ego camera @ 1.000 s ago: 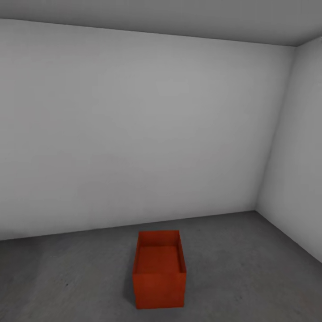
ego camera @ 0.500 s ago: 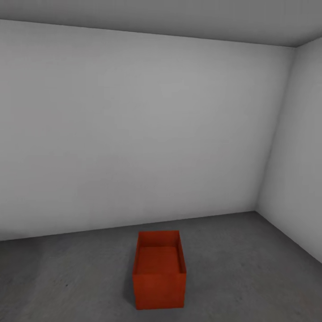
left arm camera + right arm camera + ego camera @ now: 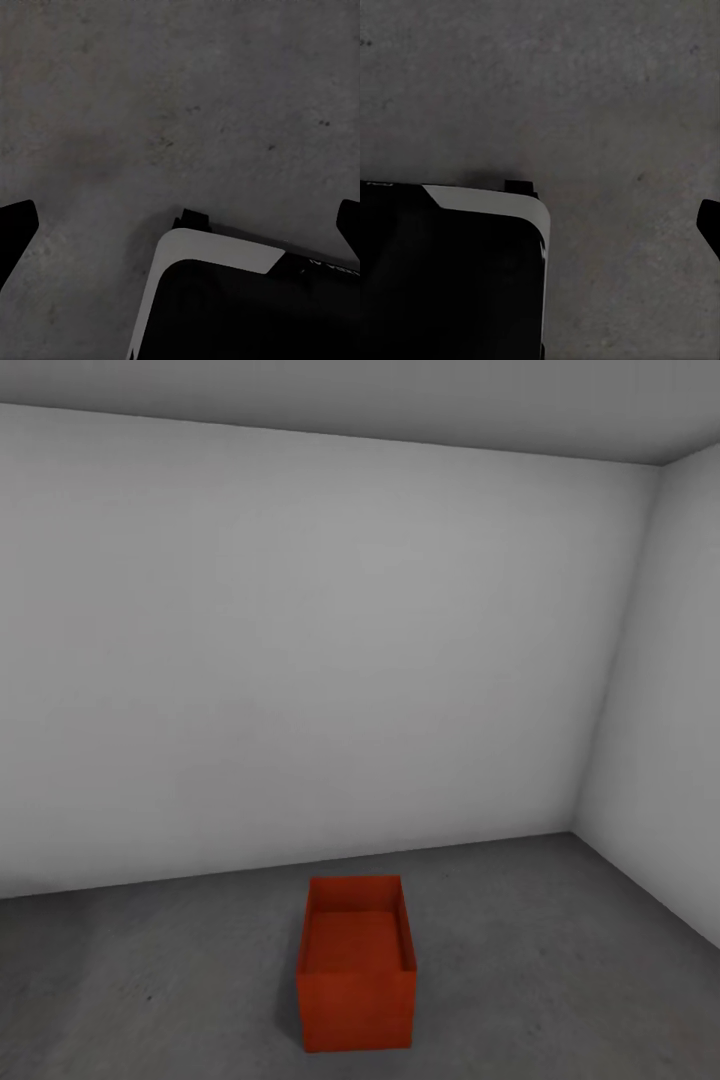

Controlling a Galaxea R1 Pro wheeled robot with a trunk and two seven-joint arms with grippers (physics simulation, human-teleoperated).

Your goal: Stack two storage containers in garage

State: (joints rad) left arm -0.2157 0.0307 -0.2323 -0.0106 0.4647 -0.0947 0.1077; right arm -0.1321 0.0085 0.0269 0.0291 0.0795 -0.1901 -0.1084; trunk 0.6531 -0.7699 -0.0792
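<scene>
One orange-red storage container stands on the dark grey garage floor, a little in front of the back wall, open side up and empty inside. A faint horizontal line crosses its front wall low down. My left gripper hangs over bare floor, open, with one black fingertip at each side edge of the left wrist view. My right gripper also points down at the floor, open, and one fingertip shows at the picture's edge. Neither gripper holds anything.
Plain white-grey walls close the garage at the back and on the right, meeting in a corner. My own base, black with a white edge, shows below each wrist. Bare floor lies on both sides of the container.
</scene>
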